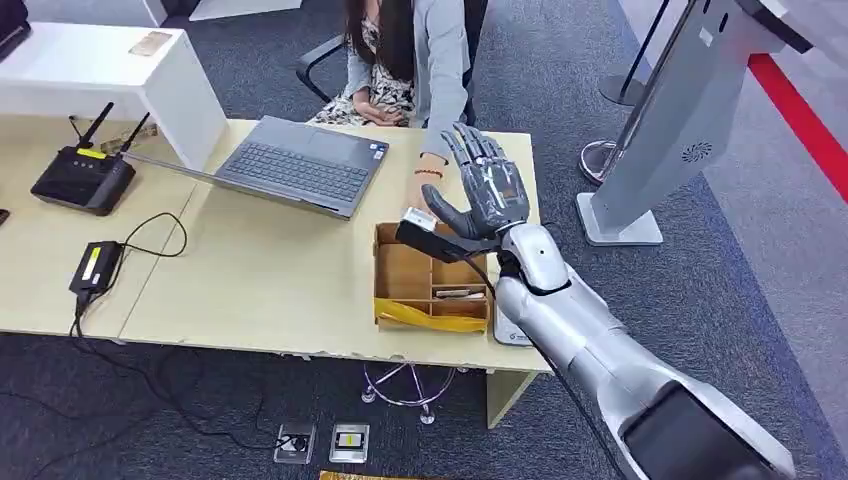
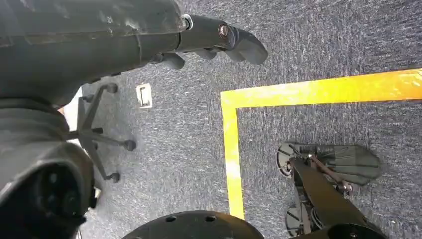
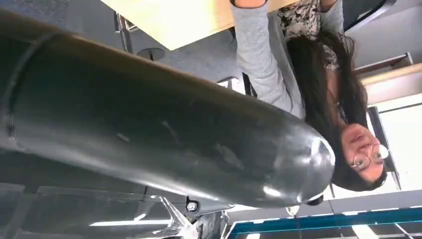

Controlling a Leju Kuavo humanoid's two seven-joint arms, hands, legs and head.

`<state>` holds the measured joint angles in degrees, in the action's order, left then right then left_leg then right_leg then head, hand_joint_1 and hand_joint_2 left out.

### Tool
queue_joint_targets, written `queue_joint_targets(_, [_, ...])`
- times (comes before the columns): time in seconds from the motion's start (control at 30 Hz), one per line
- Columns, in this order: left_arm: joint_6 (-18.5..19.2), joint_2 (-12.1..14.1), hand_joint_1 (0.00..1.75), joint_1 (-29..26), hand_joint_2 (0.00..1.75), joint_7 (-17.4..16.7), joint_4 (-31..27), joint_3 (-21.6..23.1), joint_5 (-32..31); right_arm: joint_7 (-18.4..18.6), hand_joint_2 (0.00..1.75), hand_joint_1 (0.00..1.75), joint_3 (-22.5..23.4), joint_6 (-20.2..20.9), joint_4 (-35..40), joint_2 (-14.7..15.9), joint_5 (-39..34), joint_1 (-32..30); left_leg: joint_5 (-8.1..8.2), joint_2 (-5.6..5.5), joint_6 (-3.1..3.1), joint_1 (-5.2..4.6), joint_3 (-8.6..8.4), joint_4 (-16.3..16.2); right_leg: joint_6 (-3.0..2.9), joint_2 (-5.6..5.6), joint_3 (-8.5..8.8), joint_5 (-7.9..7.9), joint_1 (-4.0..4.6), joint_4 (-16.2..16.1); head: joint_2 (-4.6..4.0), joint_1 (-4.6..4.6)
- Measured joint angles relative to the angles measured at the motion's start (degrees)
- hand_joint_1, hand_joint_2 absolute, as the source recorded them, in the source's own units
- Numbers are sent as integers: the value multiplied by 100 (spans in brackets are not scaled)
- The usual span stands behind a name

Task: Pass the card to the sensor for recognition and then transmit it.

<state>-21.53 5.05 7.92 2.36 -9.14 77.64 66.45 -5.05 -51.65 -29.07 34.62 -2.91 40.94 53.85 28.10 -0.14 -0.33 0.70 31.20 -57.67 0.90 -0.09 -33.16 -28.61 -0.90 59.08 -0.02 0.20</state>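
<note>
My right hand (image 1: 490, 190) is raised above the far side of the wooden box (image 1: 400, 275), fingers spread upward. It holds nothing; its wrist camera (image 1: 420, 230), dark with a white end, juts out to the left. A seated person's hand (image 1: 428, 188) with a red bracelet reaches across the table, partly hidden behind my thumb. A white sensor pad (image 1: 510, 335) lies on the table's near right corner, partly under my forearm. My left hand (image 2: 219, 40) hangs over the carpet with nothing in it, fingers loosely apart.
An open laptop (image 1: 295, 165) lies left of the person. A router (image 1: 82, 178) and power brick (image 1: 95, 265) sit at the far left. A white kiosk stand (image 1: 670, 130) rises right of the table (image 1: 260, 290). The box holds cards (image 1: 455, 293) and a yellow strip (image 1: 430, 318).
</note>
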Motion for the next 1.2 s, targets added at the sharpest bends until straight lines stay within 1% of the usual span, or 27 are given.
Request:
queue_joint_targets(0.17, [-9, 0, 0, 0, 0, 22, 0, 0, 7, 4, 0, 0, 0, -2, 0, 2, -35, 24, 0, 0, 0, 0, -1, 0, 0, 1, -1, 0, 0, 0, 0, 0])
queue_joint_targets(0.2, [-11, 0, 0, 0, 0, 24, 0, 0, 19, 4, 0, 0, 0, 26, -2, 7, -135, 41, 0, 0, 0, 0, -1, 0, 0, 1, -1, 0, 0, 0, 0, 0])
queue_joint_targets(0.27, [-15, 0, 0, -1, 0, 26, 0, 0, 57, 4, 0, 0, 13, 114, -18, 18, -405, 93, 0, 0, 0, 0, -1, 0, 0, 1, -1, 0, 0, 0, 0, 0])
queue_joint_targets(0.5, [-26, 0, 0, -16, 0, 26, 0, 0, 155, -57, 0, 0, 319, 483, -245, 159, -1575, 325, 0, 1, 0, -1, -2, -1, 0, 3, -2, 0, -1, -1, 0, 0])
queue_joint_targets(0.63, [-28, 0, 0, -27, 0, 15, 0, 0, 179, -66, 0, 0, 516, 549, -385, 306, -1895, 440, 0, 0, 0, -1, -2, -2, 0, 2, -1, 0, -1, -2, 0, 0])
queue_joint_targets(0.67, [-28, 0, 0, -27, 0, -4, 0, 0, 179, -66, 175, 0, 570, 557, -409, 354, -1980, 445, 0, 1, 0, -1, -2, -2, 0, 3, -1, 0, -1, -2, 0, 0])
queue_joint_targets(0.83, [-31, 0, 0, -27, 0, -15, 0, 0, 173, -148, 175, 0, 721, 560, -503, 518, -2057, 443, 0, 1, 0, -1, -2, -2, 0, 4, -2, 0, 0, -1, 2, 2])
queue_joint_targets(0.97, [-31, 0, 0, -26, 0, 44, 0, 0, 175, -249, 175, 0, 723, 566, -470, 592, -2083, 395, 0, 1, 0, 0, -3, -1, 0, 3, -1, 0, 0, -1, 0, -2])
queue_joint_targets(1.07, [-31, 0, 0, -27, 0, 50, 0, 0, 201, 53, 175, 0, 708, 612, -135, 695, -2125, 233, 0, 1, 0, 0, -4, -1, 0, 4, -1, 0, 0, -1, 0, 0])
queue_joint_targets(1.13, [-37, 2, 0, -26, 0, 57, 0, 0, 238, 339, 175, 0, 682, 684, 242, 813, -2170, 112, 0, 1, 0, 0, -4, -2, 0, 4, -1, 0, 0, -1, 0, 0])
queue_joint_targets(1.2, [-50, 2, 0, -29, 0, 63, 0, -2, 245, 536, 175, 0, 647, 717, 648, 958, -2164, -18, 0, 1, 0, 0, -4, -2, 0, 4, -1, 0, 0, -1, 2, -2])
